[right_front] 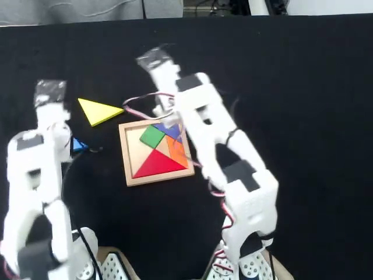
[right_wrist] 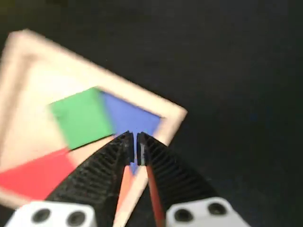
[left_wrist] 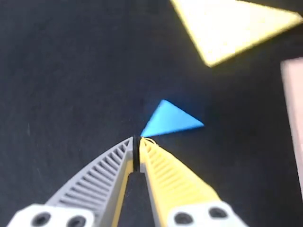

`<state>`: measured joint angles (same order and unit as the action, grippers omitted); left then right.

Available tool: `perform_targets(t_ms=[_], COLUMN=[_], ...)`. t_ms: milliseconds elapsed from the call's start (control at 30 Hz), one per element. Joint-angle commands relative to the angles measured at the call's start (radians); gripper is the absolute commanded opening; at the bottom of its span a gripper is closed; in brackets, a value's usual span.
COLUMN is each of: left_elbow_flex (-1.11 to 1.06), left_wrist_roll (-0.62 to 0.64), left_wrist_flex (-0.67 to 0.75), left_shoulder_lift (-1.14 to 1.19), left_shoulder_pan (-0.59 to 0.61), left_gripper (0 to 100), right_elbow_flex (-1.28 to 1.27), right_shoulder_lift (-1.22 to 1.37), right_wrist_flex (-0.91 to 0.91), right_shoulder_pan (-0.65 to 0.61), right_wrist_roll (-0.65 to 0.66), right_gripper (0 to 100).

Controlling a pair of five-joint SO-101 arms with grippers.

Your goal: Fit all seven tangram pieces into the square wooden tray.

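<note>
The square wooden tray (right_front: 129,175) lies mid-table and holds a green square (right_front: 151,136), a dark blue piece (right_wrist: 130,118), an orange piece (right_front: 177,151) and a red triangle (right_front: 156,164). My right gripper (right_wrist: 134,137) is shut, its tips just over the dark blue piece near the tray's far right corner. A large yellow triangle (right_front: 99,111) lies on the cloth beyond the tray's left corner. My left gripper (left_wrist: 137,140) is left of the tray, shut on nothing, its tips near one corner of a small light blue triangle (left_wrist: 169,121), which lies on the cloth.
The black cloth covers the whole table. The right arm (right_front: 204,128) stretches over the tray's right side. The left arm (right_front: 35,175) stands along the table's left edge. Bare cloth lies to the right and at the back.
</note>
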<state>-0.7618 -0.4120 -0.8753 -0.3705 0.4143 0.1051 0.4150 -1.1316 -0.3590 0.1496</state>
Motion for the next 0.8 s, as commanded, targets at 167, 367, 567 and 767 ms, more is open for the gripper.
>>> perform_targets(t_ms=[167, 367, 567, 767], left_elbow_flex=[0.556, 0.653, 0.734, 0.699], left_wrist_roll=[-0.397, -0.621, -0.549, -0.433], left_wrist_flex=[-0.371, -0.451, -0.387, -0.299], left_shoulder_lift=[0.434, 0.537, 0.586, 0.655], left_shoulder_pan=[-0.013, 0.025, -0.002, -0.036], left_gripper=[4, 14, 14, 14], right_elbow_flex=[-0.154, -0.199, -0.214, -0.214], right_shoulder_lift=[-0.139, -0.168, -0.163, -0.166], right_wrist_flex=[0.262, 0.361, 0.388, 0.388], right_shoulder_pan=[0.118, 0.203, 0.207, 0.209], right_wrist_roll=[-0.101, -0.103, -0.132, -0.132], right_gripper=[1.1, 1.1, 1.1, 1.1])
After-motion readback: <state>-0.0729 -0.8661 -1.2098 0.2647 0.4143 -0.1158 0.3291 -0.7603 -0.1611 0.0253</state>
